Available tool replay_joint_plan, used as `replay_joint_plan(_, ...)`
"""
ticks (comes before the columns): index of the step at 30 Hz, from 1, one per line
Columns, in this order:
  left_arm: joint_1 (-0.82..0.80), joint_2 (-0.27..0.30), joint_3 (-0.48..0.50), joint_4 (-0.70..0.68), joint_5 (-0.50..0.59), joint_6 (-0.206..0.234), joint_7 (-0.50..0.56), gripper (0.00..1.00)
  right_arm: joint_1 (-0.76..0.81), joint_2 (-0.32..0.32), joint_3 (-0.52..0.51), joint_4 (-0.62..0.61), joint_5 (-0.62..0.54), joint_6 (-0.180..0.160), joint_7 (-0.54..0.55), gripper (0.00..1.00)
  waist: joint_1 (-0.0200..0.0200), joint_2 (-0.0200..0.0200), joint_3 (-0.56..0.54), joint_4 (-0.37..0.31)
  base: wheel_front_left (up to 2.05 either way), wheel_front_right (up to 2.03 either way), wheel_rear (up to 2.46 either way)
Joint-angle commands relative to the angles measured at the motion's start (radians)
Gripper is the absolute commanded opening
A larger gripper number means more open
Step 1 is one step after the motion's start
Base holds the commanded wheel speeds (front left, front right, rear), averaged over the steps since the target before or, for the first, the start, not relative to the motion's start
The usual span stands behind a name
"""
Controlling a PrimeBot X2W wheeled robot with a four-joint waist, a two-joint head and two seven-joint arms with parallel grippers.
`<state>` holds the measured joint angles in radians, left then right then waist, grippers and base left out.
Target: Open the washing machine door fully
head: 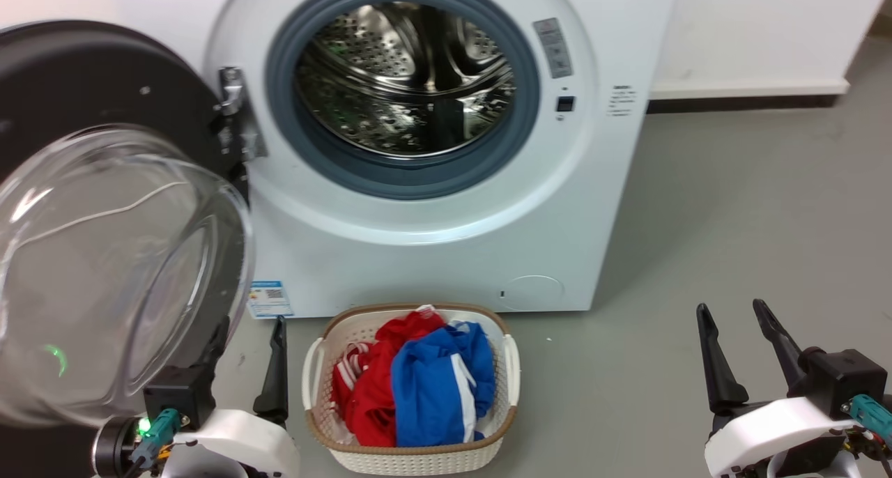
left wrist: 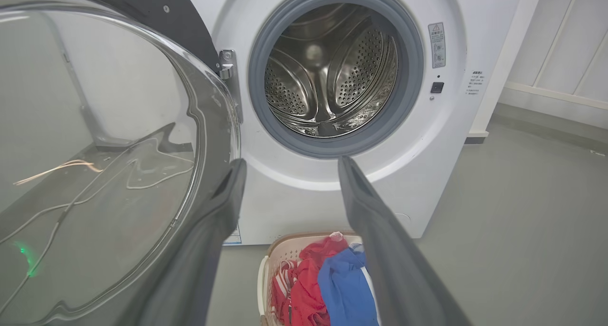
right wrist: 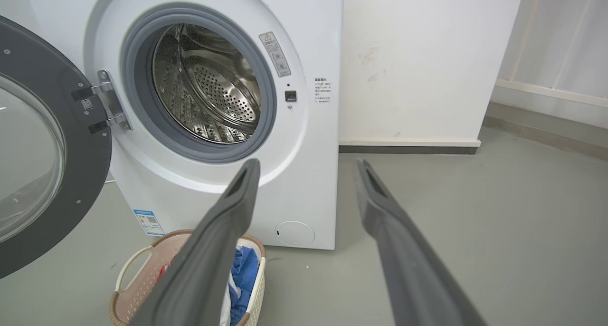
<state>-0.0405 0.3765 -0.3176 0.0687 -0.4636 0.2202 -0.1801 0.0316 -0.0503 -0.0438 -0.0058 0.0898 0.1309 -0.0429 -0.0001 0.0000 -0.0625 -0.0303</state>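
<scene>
The washing machine door (head: 104, 255) stands wide open, hanging from the hinge (head: 233, 109) on the left side of the washing machine (head: 432, 255). Its inner face is turned out into the room, with the clear glass bowl bulging toward the robot and the black rim behind it. The steel drum (head: 404, 81) is in plain sight inside the grey seal. The left gripper (head: 249, 332) sits low, just beside the bottom right edge of the glass bowl, with its fingers spread and nothing between them. From the left wrist view the left gripper (left wrist: 291, 160) has its left finger right up against the curved edge of the door (left wrist: 104, 150). I can't tell whether it touches the door. The other finger points at the white front under the opening. The right gripper (head: 730, 305) is well away from the door, over bare grey floor (head: 697, 220) on the far side of the basket (head: 418, 457), with its fingers also spread and empty. In the right wrist view the right gripper (right wrist: 308, 162) points at the lower right corner of the machine, and the door (right wrist: 28, 150) is far off at the left edge. The basket stands on the floor in front of the machine, between the two grippers, with red and blue clothes (head: 432, 380) in it.
</scene>
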Motion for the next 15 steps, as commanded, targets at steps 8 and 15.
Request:
replay_joint_plan(8,-0.016,-0.01,-0.002,0.055,-0.01,0.0,-0.018,1.0,-0.025,0.0,0.002,0.02,0.015,0.0,-0.009,1.0,0.0001,0.0,0.026,-0.046,0.0,0.0,0.0)
replay_joint_plan(15,-0.029,-0.014,0.001,0.076,-0.008,0.001,-0.036,1.0,-0.044,-0.001,0.006,0.034,0.014,0.0,-0.016,1.0,0.0001,0.0,0.047,-0.038,0.0,0.0,0.0)
